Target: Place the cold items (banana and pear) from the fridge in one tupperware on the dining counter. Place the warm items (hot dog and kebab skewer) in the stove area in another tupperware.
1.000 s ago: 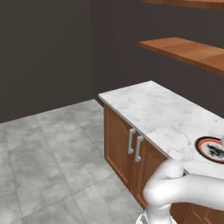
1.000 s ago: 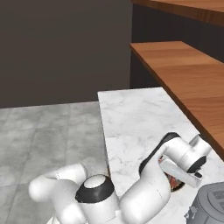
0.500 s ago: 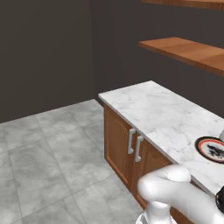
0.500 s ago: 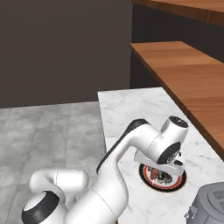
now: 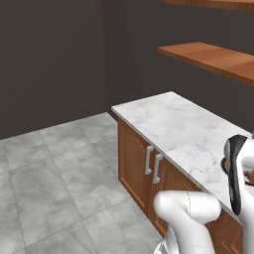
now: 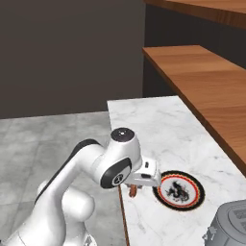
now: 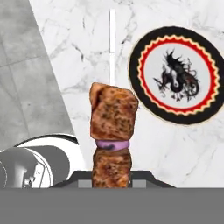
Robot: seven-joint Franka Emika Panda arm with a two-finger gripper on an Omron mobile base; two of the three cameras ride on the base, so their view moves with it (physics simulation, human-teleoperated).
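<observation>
Above a white marble counter on wooden cabinets, the gripper is clamped on the kebab skewer. Beside it lies a round patterned plate. Wooden shelves line the dark wall; grey tiles cover the floor.

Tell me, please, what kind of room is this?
Most likely a kitchen. A marble counter sits on a wooden cabinet with metal handles, wooden shelves hang on the dark wall above, and a decorated plate lies on the counter. The gripper holds a kebab.

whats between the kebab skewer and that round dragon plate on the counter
Nothing: in the hand view bare marble counter separates the kebab skewer, held by the gripper, from the plate.
</observation>
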